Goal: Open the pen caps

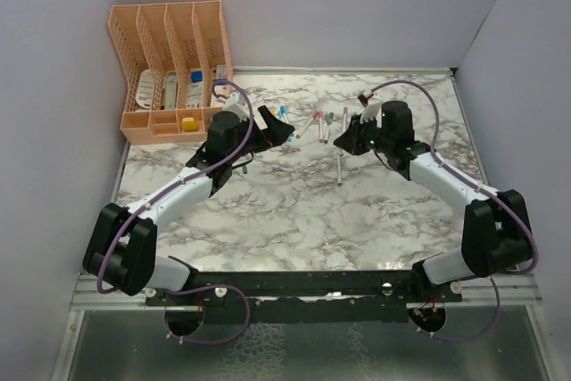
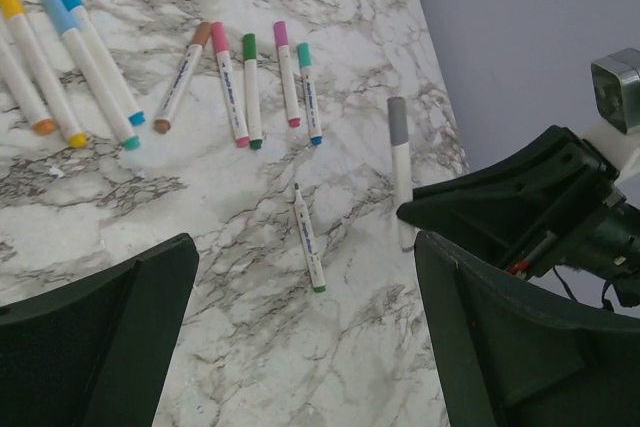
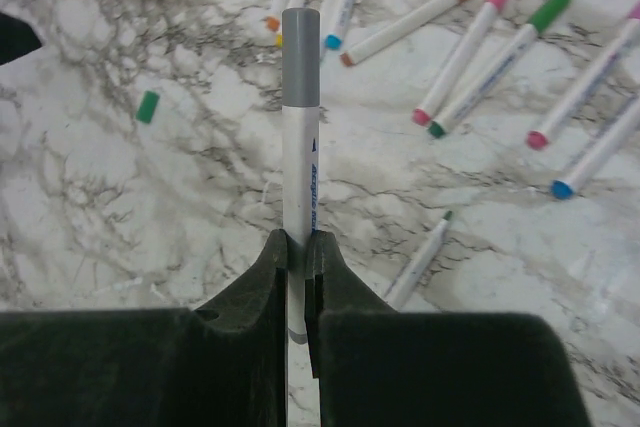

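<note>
**Marker pinched in the right gripper, grey cap on**

Marble-patterned, white with grey veins and glossy, the table [image 1: 294,211] carries everything here. Near its middle the right gripper [image 3: 300,252], two blunt dark matte fingers, is clamped tight on the smooth white barrel of a marker [image 3: 298,172]. The barrel sticks out straight past the fingertips. Its grey cap [image 3: 300,57], a short plain cylinder, sits on the free end. The marker is lifted off the marble.

Just to the left, the left gripper [image 1: 275,127] stands spread wide, holding and touching nothing.

Between the two grippers lies an uncapped marker [image 2: 308,242], thin and white, with a fine bare tip and a green end. A loose green cap [image 3: 147,106], a stubby cylinder, lies alone on the marble, well apart from it, toward the left side.

Farther out, toward the middle of the far edge, lie the capped markers [image 2: 251,87], roughly side by side. Their pen caps are brown, pink, green and teal, with blue and yellow ones further left.

In the far left corner stands a peach plastic desk organiser [image 1: 169,42] with latticed walls and four upright slots.
</note>
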